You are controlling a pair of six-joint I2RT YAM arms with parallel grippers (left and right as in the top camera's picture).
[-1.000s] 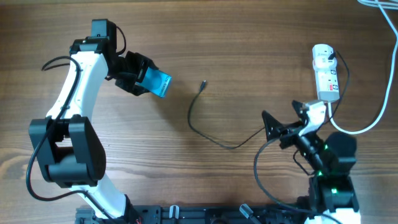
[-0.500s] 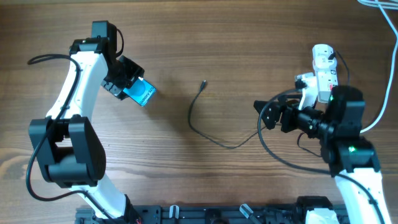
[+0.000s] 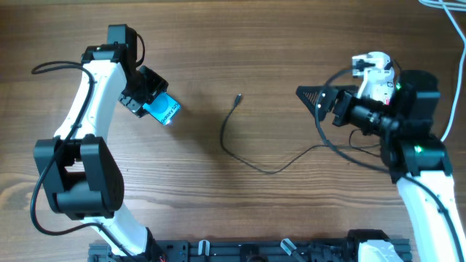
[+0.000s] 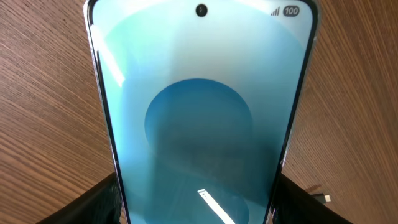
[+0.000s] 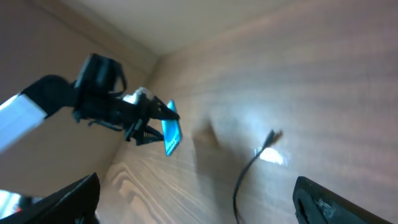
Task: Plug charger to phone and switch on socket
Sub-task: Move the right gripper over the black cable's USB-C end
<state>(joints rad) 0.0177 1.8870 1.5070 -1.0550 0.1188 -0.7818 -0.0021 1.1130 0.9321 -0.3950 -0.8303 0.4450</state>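
Cable loop: the charger [image 3: 251,164] lies slack on the table [image 3: 291,44], running from the near right in a curve toward the middle. It keeps the same shape in all three overhead views.

Connector tip: the connector tip [image 3: 238,97] rests free on the wood, well apart from the phone and from both claws. The right wrist view shows it ahead and below [image 5: 272,137].

Left gripper: the left gripper [image 3: 149,102] is clamped around the middle of the phone [image 4: 199,124], with its fingers [image 4: 93,202] at either edge. The screen faces the wrist camera and the phone is tilted off the table.

Phone, change: a second ago the phone jutted further right. It has since been drawn in toward the arm and turned, and has hardly shifted in the last half second.

Right gripper: the right gripper [image 3: 312,100] has its jaws spread wide with nothing between them. It points left toward the connector tip.

Right arm, change: a second ago it was folded low by its base. It has swung outward and now stands over the far right of the table.

Socket: the socket [image 3: 378,69] is mostly hidden under the right arm, and its switch cannot be made out.

Significance: the phone appears to be presented and waiting. The right arm seems to be starting its reach for the connector. Neither the plugging nor the switching has been done.
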